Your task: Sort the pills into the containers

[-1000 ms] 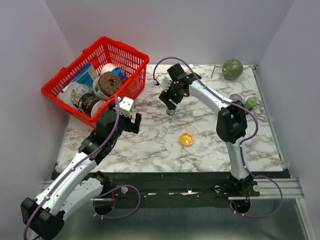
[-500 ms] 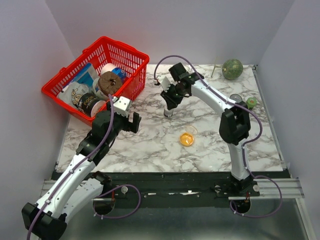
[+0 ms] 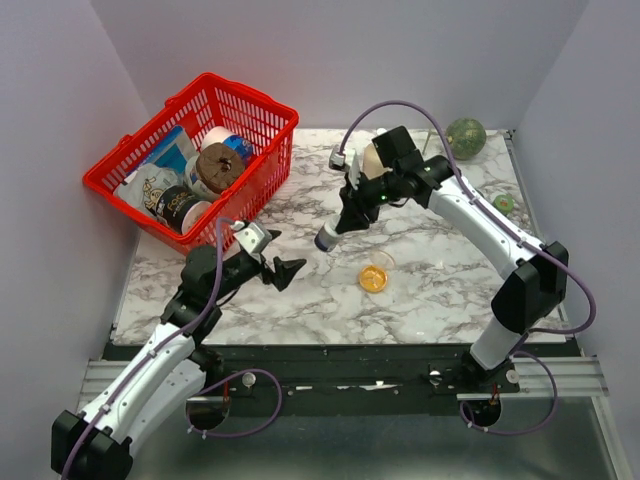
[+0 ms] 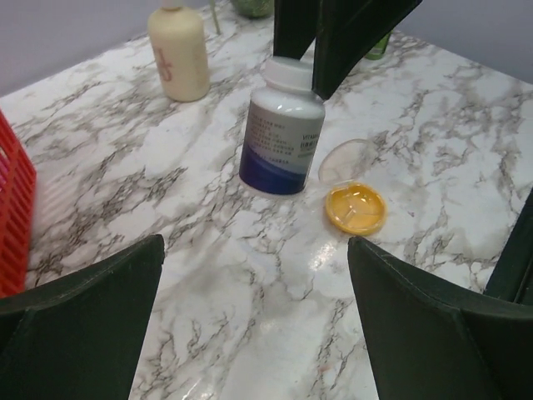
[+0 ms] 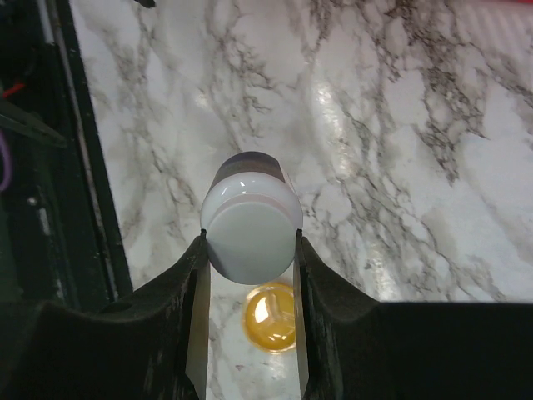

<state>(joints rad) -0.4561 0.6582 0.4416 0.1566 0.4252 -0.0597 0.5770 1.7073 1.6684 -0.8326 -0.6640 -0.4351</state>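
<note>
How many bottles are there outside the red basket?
2: the pill bottle, mid-table in the right gripper, and the beige bottle behind it. A small green thing near the right edge is too unclear to count.

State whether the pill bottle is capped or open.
Capped: the bottle wears its white cap, which the right gripper clamps.

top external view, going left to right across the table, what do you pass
red basket → left gripper → white pill bottle held in the right gripper → orange dish → green ball → small green object
</note>
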